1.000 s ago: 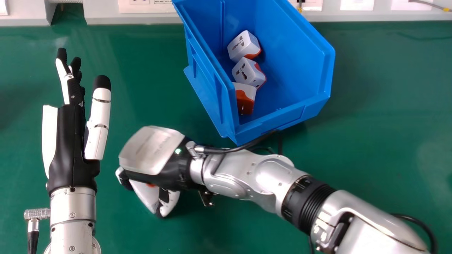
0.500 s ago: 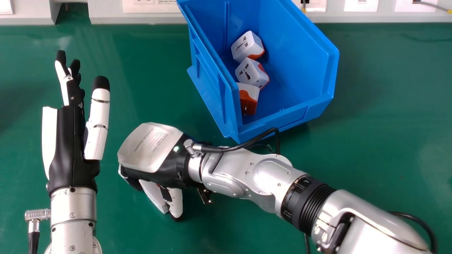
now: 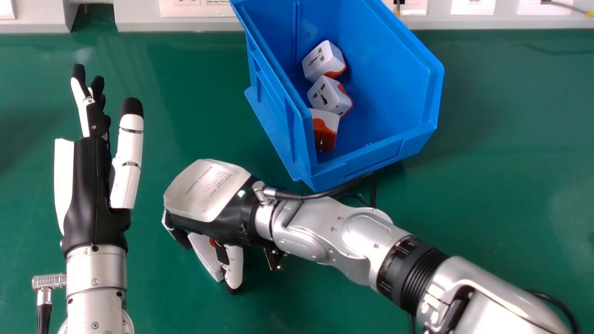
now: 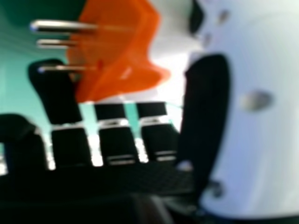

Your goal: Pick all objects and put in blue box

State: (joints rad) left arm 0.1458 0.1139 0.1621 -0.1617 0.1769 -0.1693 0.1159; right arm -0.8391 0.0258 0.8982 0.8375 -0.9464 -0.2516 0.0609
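Right hand (image 3: 209, 195) sits left of lower centre in the head view, fingers curled round a white-and-orange plug adapter (image 4: 117, 56); metal pins show. Left hand (image 3: 93, 185), frame left, is released, fingers straight. Blue box (image 3: 371, 160) stands upper centre, three similar adapters (image 3: 322, 60) inside. Green table (image 3: 487, 195) lies beneath.

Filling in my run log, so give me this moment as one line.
right hand: curled round white-orange adapter | left hand: open, idle | blue box: three adapters inside | held adapter: outside box
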